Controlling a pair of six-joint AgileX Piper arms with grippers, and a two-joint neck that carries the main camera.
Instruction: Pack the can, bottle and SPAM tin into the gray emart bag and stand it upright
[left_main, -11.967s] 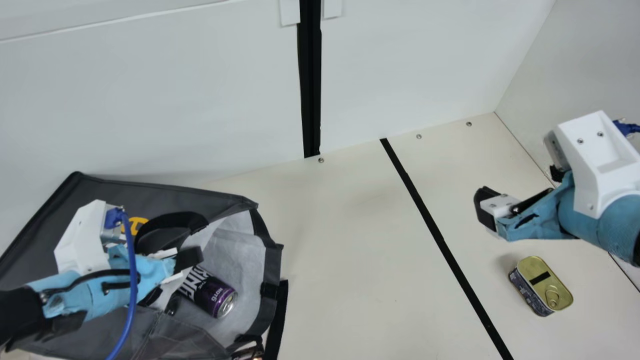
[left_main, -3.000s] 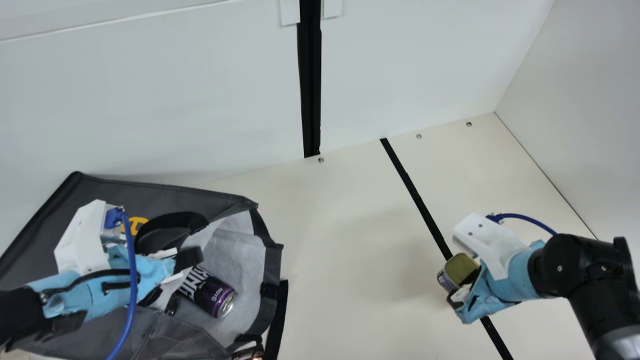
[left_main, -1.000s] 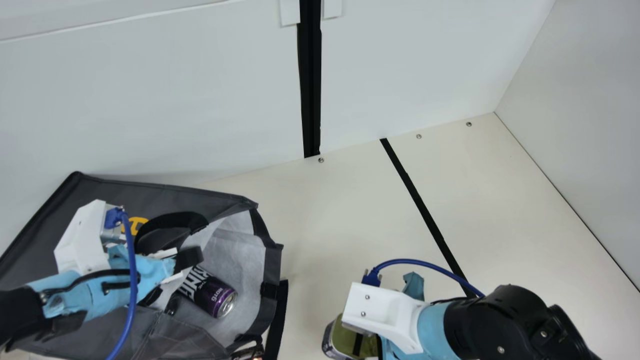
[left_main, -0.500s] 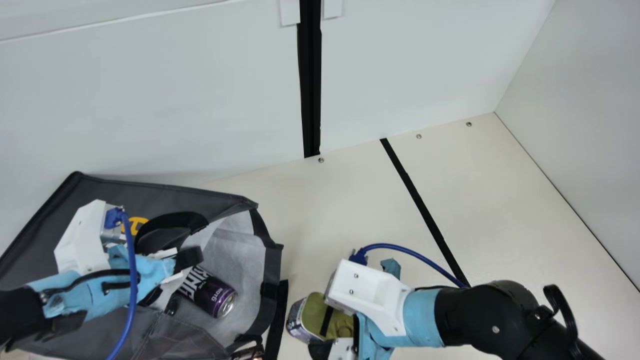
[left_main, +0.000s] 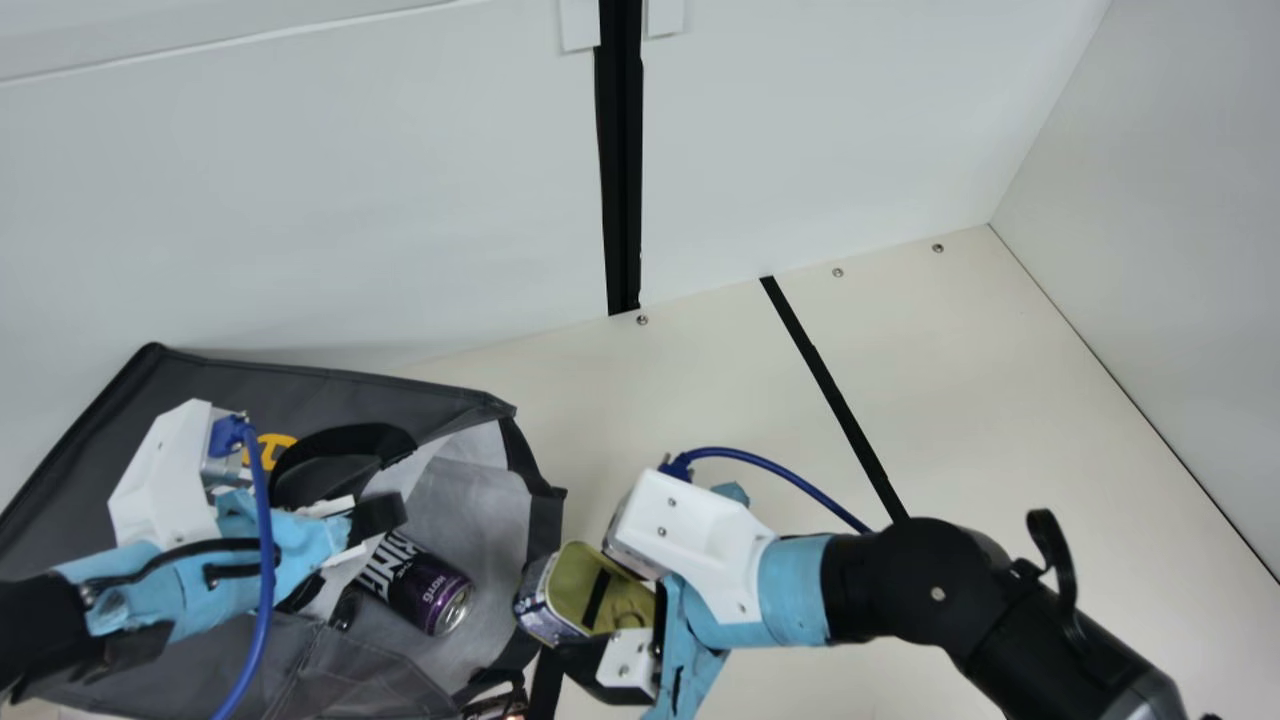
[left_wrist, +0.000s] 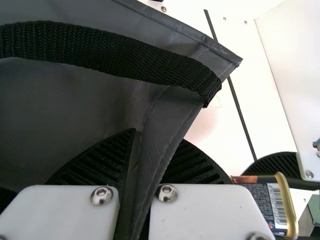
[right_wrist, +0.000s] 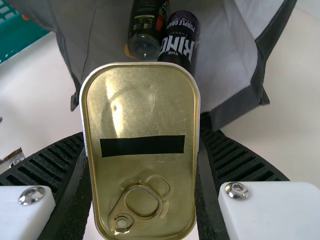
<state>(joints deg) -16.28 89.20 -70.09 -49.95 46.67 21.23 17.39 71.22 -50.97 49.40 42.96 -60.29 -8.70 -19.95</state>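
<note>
Inside gray bag (left_main: 250, 385): purple can (left_main: 430, 592), dark bottle (right_wrist: 146, 30).

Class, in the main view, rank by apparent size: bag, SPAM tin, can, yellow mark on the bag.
1. Bag
2. SPAM tin and can: too alike to rank
3. Yellow mark

We find the emart bag (left_main: 225, 378) dark gray outside, pale gray within, yellow-marked; the can (left_main: 430, 592) purple, white-lettered; the SPAM tin (right_wrist: 140, 120) gold on top, crossed by one black stripe.
</note>
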